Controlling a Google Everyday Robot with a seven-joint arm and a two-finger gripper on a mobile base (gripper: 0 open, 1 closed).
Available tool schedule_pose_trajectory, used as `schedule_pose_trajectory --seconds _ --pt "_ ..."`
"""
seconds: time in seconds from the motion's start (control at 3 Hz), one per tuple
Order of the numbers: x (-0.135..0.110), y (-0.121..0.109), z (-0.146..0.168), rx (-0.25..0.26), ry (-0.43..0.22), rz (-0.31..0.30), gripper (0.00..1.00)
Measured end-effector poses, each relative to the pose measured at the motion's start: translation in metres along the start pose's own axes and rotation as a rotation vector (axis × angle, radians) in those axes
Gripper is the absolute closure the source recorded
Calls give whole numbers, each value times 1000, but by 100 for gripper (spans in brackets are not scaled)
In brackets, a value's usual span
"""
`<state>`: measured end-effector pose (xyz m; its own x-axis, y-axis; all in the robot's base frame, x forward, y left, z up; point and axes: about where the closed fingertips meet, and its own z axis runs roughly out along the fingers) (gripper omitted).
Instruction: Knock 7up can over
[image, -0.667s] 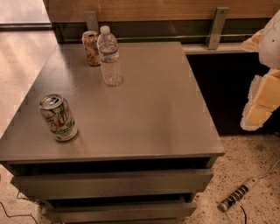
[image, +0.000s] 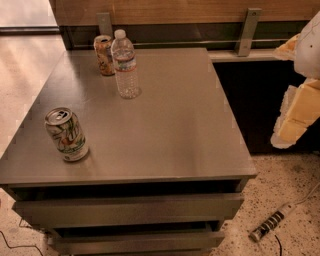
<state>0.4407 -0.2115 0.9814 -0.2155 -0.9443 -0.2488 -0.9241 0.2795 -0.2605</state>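
The 7up can (image: 66, 135) stands upright near the front left of the grey table top (image: 170, 115), silver-white with green lettering and a pull-tab top. My gripper (image: 296, 117) shows at the right edge of the camera view as white and yellow padded parts. It hangs beyond the table's right side, level with the table's middle, far from the can and touching nothing.
An orange-brown can (image: 104, 55) and a taller clear water bottle (image: 125, 65) stand upright at the back left. A wooden wall with metal brackets (image: 248, 31) runs behind the table. Drawers (image: 130, 210) sit under the front edge. A power strip (image: 272, 222) lies on the floor at the right.
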Motion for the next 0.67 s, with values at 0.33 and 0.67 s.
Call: schedule_pose_trajectory --seconds 0.33,0.67 --pt "-15 2 7 -37 -129 31 0" --pt "-46 6 19 -89 -361 55 0"
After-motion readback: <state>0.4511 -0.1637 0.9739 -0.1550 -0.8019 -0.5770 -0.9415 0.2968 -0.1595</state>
